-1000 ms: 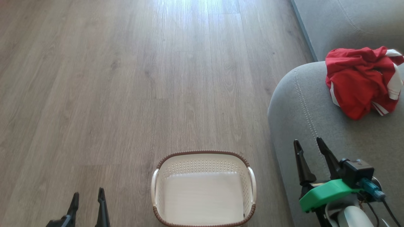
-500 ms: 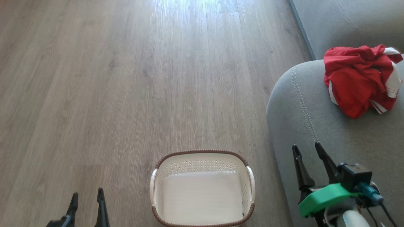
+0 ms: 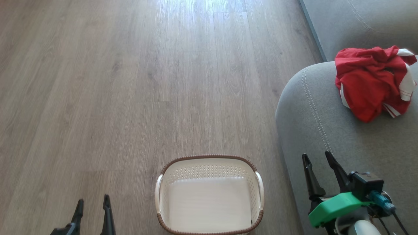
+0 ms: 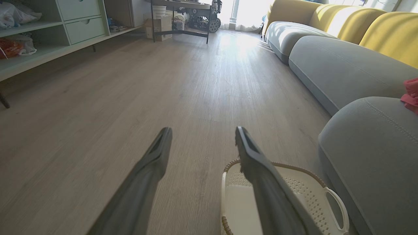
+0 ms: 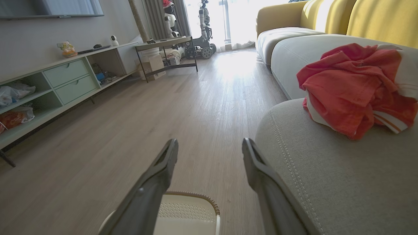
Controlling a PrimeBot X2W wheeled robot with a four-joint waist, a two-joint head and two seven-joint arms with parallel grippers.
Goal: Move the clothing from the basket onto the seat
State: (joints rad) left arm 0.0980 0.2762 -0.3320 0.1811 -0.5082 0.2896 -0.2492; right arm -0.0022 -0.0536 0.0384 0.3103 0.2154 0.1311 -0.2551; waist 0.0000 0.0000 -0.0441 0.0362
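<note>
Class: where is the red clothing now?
The clothing lies bunched at the head view's upper right, on the grey seat, beyond the right gripper.

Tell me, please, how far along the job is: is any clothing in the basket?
Done: the clothing lies in a red heap on the seat, and the basket on the floor is empty. In hand: nothing; the left gripper and right gripper are both open. Left: seemingly nothing, though I cannot count the garments in the heap.
</note>
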